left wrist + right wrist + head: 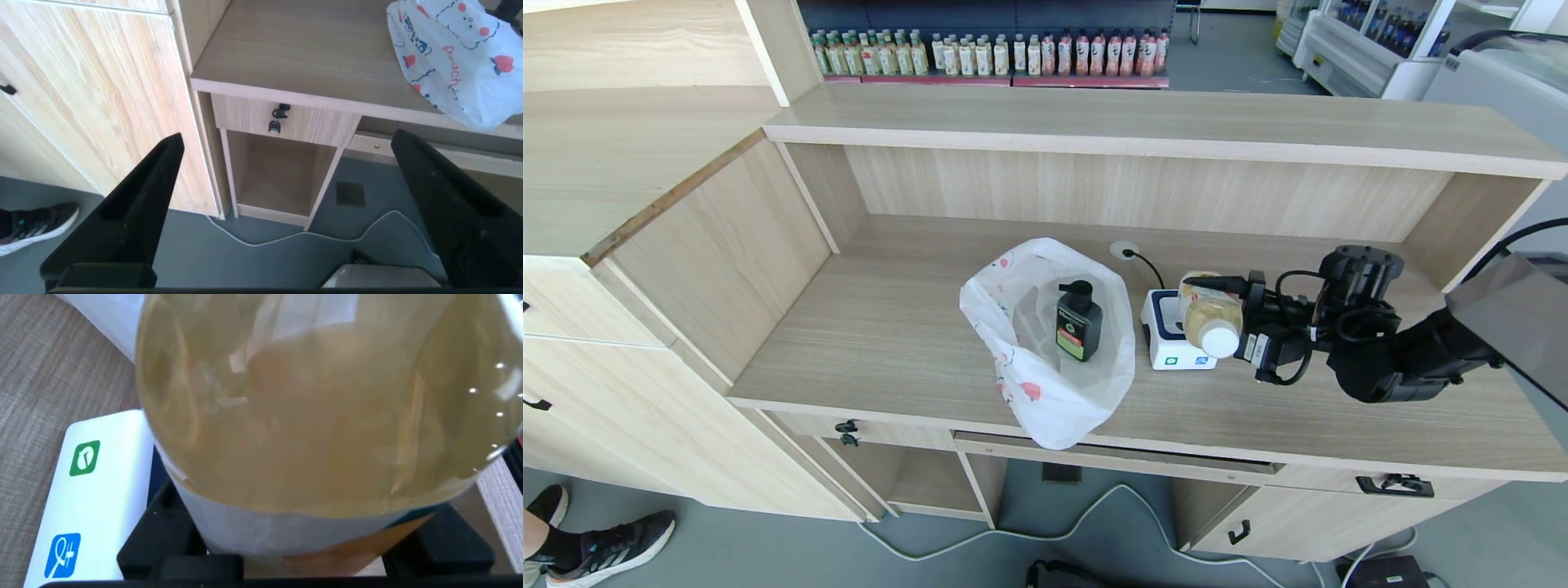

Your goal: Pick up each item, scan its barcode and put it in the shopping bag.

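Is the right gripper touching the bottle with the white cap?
Touching. In the head view the right gripper is shut on the bottle, with one dark finger lying flat along its side.

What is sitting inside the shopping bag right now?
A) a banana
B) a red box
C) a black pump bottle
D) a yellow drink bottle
C: a black pump bottle stands inside the white bag, while the yellow drink bottle is held over the scanner, outside the bag.
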You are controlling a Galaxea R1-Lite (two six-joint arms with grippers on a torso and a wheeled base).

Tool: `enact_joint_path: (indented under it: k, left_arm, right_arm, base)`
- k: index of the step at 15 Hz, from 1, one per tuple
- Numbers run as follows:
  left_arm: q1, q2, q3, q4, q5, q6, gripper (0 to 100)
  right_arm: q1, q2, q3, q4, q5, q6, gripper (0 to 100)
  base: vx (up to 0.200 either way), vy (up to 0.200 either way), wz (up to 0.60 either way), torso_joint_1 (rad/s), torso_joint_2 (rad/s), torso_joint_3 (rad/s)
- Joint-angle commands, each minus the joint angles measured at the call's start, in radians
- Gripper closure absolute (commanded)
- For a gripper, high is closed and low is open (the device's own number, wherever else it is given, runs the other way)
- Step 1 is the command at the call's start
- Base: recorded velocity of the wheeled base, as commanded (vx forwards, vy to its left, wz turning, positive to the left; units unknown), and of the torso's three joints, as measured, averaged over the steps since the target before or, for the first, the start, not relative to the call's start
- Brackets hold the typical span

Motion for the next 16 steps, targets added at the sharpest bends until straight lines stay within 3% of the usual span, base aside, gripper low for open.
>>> enact_joint_path:
  k: [1, 16]
  left_arm:
    - [0.0, 0.0, 0.0, 0.0, 0.0, 0.0, 0]
    - [0.0, 0.0, 0.0, 0.0, 0.0, 0.0, 0]
  right_arm:
    - [0.002, 0.008, -0.003, 0.0, 0.0, -0.001, 100]
    - [0.037, 0.077, -0.081, 0.0, 0.002, 0.022, 100]
  base:
    - [0.0, 0.0, 0.0, 0.0, 0.0, 0.0]
    - [0.0, 0.0, 0.0, 0.0, 0.0, 0.0]
